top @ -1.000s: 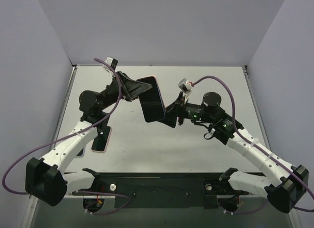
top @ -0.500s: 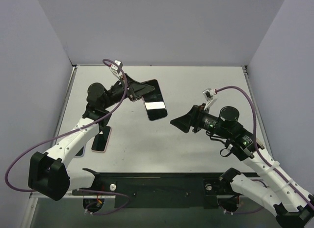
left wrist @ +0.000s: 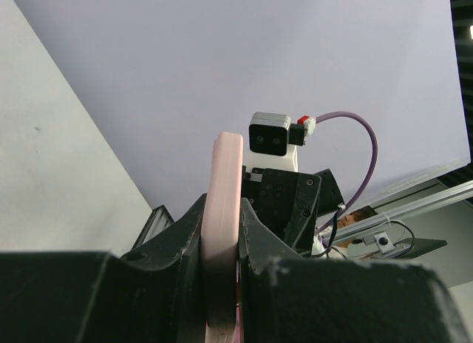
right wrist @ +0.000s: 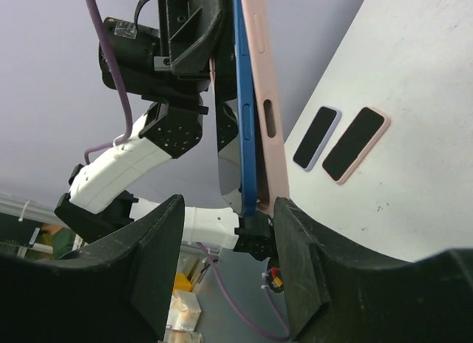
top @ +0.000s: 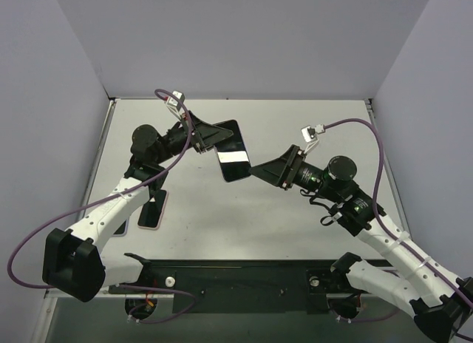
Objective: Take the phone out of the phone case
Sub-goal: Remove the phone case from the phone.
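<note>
Blue phone [right wrist: 245, 114] seated in the pink phone case [left wrist: 222, 210], held aloft.
The left end effector [top: 213, 134] was clamped on one end of the case; the right end effector [top: 259, 171] stood half open at the case's other end, its fingers either side, gripping nothing.

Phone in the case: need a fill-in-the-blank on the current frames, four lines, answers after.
1. The left gripper is shut on the phone case, which is ____ in colour.
2. In the right wrist view, the phone shows a ____ side edge next to the case.
3. The right gripper is ____ and grips nothing.
4. The number of other phones lying flat on the table is ____.

Missing words: pink; blue; open; two
</note>
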Available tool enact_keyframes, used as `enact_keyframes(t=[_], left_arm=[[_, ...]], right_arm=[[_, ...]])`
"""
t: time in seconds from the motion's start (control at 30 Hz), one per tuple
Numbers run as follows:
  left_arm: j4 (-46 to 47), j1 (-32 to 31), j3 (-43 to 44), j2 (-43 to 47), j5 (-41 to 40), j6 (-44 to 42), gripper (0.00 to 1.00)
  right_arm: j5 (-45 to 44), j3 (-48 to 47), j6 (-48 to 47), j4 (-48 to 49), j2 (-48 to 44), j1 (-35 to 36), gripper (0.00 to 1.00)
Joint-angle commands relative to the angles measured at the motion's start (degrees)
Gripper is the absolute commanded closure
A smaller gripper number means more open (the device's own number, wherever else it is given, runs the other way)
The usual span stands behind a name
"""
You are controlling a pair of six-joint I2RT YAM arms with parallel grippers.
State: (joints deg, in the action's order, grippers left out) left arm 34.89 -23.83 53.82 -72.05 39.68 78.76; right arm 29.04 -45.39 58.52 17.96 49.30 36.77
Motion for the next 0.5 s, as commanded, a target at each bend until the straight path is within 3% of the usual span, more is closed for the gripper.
enact_keyframes(t=[0.0, 0.47], left_arm=[[4.22, 0.19, 0.58, 1.83, -0.57, 0.25, 1.00], [9.39, -3.14, 0.14, 1.21, 4.61, 3.67, 1.00]], right_arm=[[1.90, -0.75, 1.77, 6.65, 0.88, 2.15, 0.56], [1.46, -3.65, 0.99, 9.82, 7.12, 3.74, 0.60]])
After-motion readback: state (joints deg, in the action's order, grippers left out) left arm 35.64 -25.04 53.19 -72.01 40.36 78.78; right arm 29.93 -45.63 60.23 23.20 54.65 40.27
